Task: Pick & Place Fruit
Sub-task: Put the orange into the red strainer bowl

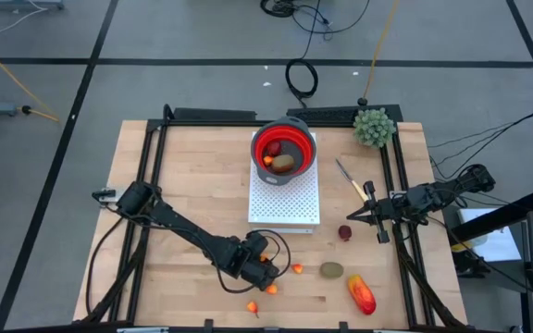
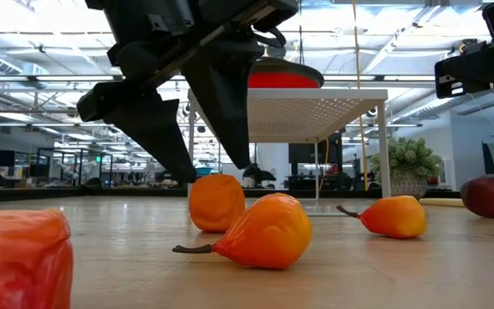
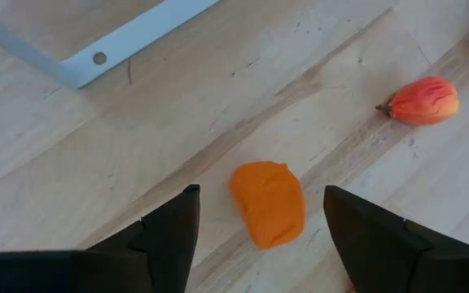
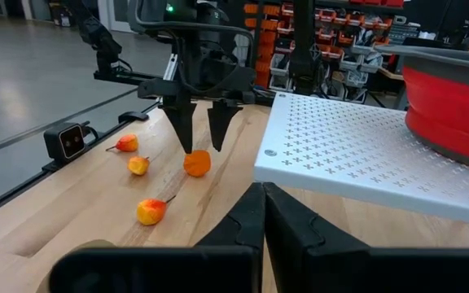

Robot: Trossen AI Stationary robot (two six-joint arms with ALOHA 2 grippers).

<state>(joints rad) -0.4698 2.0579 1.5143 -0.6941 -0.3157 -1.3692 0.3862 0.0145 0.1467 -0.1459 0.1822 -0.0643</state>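
Observation:
My left gripper (image 1: pixel 259 259) hangs open near the table's front, fingers pointing down on either side of a small orange fruit (image 3: pixel 269 203) without touching it. That fruit rests on the wood (image 2: pixel 216 202). Three little orange-red pear-shaped fruits (image 1: pixel 296 269) (image 1: pixel 271 289) (image 1: pixel 253 306) lie around it. A brown-green oval (image 1: pixel 331 270), a red-orange oblong (image 1: pixel 361 294) and a dark-red ball (image 1: pixel 344 232) lie farther right. A red bowl (image 1: pixel 283 148) holding some fruit sits on a white perforated stand (image 1: pixel 285 199). My right gripper (image 1: pixel 357 218) is shut, off to the right of the stand.
A yellow-handled knife (image 1: pixel 350 178) lies right of the stand, close to my right gripper. A green spiky plant (image 1: pixel 374 127) stands at the far right corner. Black frame rails (image 1: pixel 151 176) run along both table sides. Bare wood lies left of the stand.

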